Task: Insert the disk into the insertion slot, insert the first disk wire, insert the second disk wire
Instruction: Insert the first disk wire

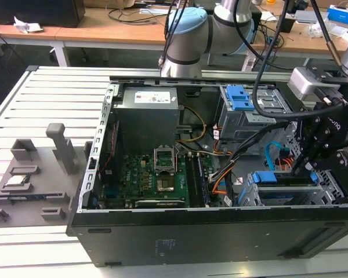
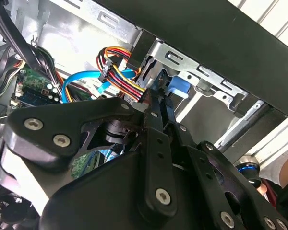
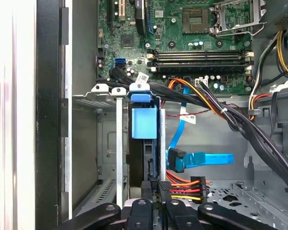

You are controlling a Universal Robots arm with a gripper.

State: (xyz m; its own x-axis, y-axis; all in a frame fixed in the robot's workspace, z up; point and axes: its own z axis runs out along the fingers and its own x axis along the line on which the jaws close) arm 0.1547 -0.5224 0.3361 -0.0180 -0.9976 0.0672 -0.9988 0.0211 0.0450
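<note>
**A:** The disk (image 3: 144, 125) sits in the insertion slot (image 3: 119, 143), blue carrier end-on in the first wrist view. That step looks done.

**B:** And the gripper (image 3: 158, 186)?

**A:** Right at the disk's rear edge. The fingers are drawn close together and seem to pinch the black plug at the end of the coloured power wires (image 3: 186, 187). The plug itself is mostly hidden, so I can't say it's seated.

**B:** What's the risk?

**A:** Alignment, I'd say. A plug held slightly tilted would jam on the socket lip instead of sliding home, and pushing harder could shove the disk along its slot.

**B:** Those wires look stiff, too.

**A:** Yes. If the bundle pulls sideways, it could twist the plug in that narrow grip. The blue data cable (image 3: 209, 158) also hangs loose just beside the disk, its connector near the fingers. It could snag or get trapped underneath.
</note>
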